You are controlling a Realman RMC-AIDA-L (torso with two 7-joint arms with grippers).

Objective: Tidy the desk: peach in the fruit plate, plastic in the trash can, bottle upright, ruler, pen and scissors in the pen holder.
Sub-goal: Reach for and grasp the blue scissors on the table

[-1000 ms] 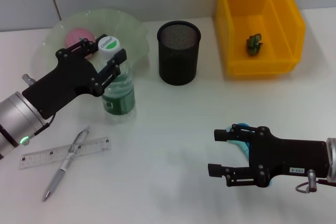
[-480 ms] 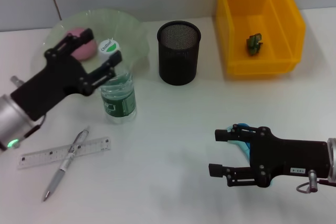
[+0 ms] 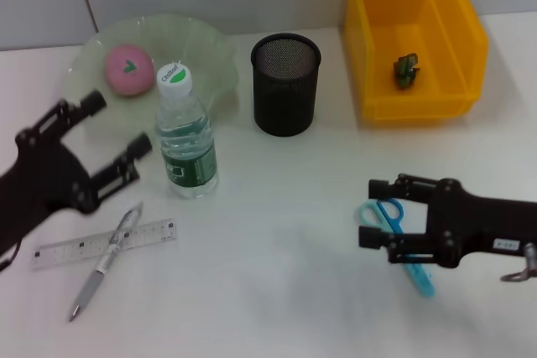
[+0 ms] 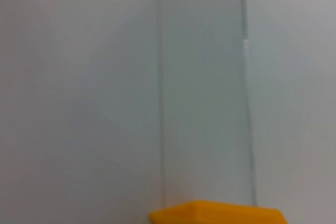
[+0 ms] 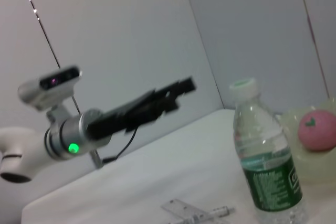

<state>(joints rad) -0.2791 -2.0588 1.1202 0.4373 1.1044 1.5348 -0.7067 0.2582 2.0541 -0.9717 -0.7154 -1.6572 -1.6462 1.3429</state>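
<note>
The bottle (image 3: pixel 186 140) stands upright with its white and green cap on, just in front of the pale green fruit plate (image 3: pixel 210 46); the right wrist view shows the bottle (image 5: pixel 268 174) too. The pink peach (image 3: pixel 127 67) lies in the plate. My left gripper (image 3: pixel 117 125) is open, left of the bottle and apart from it. The ruler (image 3: pixel 105 243) and the pen (image 3: pixel 106 259) lie crossed near the front left. Blue scissors (image 3: pixel 416 275) lie flat at the right, with their handles well below my open right gripper (image 3: pixel 375 213). The black mesh pen holder (image 3: pixel 285 83) stands mid-table. A green piece of plastic (image 3: pixel 407 70) lies in the yellow trash can (image 3: pixel 466 35).
The yellow bin stands at the back right, close beside the pen holder. A white wall runs behind the table. The left wrist view shows only that wall and a corner of the yellow bin (image 4: pixel 220 214).
My left gripper has let go of the bottle and drawn back to the left and nearer; the bottle stays upright. My right gripper has shifted right, uncovering the scissors.
</note>
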